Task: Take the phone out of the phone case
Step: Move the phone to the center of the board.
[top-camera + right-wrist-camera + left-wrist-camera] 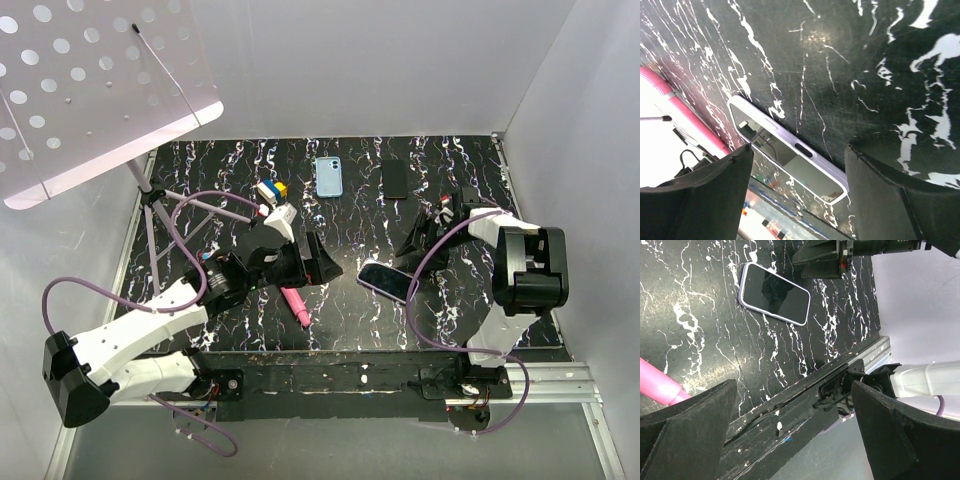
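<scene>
- Phone (385, 281), screen up in its lavender case (825, 166), lies flat on the dark marbled surface (240, 160) between my two arms, nearer the right one. Nothing touches it.
- Left fingers (690, 430) stand wide apart and hold nothing. They sit near the pink marker (295, 305), with the phone ahead of them across the surface.
- Right fingers (895, 200) are spread too and empty, just beside the phone on its right. The case's side wall and a button slot face that wrist camera.
- By my reading, the step in hand is getting a first hold. The case rim wraps the screen all round, so nothing is out yet.
- To do it well, I would bring one pair of fingers across the short width near one end and pinch the case walls, not the glass.
- The other pair should then work a corner at the free end, peeling the lip back off the phone, not pulling straight up.
- Lying flat, it offers little to grab, so I expect to tip one long edge up first.
- Risks as I judge them: the slick screen slipping, the phone skating toward the marker, and both arms crowding one small target.
</scene>
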Action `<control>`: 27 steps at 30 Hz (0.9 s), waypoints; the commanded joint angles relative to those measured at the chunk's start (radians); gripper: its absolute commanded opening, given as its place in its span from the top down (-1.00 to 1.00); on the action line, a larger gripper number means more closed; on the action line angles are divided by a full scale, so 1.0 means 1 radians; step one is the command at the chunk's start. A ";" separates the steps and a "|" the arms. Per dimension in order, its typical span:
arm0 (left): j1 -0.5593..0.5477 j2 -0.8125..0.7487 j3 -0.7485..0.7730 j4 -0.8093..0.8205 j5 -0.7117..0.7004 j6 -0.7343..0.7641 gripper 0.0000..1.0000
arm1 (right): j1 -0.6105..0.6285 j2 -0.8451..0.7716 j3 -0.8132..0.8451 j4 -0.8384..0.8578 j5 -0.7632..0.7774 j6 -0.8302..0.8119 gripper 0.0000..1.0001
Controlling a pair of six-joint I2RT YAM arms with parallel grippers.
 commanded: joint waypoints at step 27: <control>0.007 -0.057 0.008 -0.037 -0.067 -0.028 -0.96 | 0.571 -0.109 -0.041 -0.075 0.537 0.297 -0.77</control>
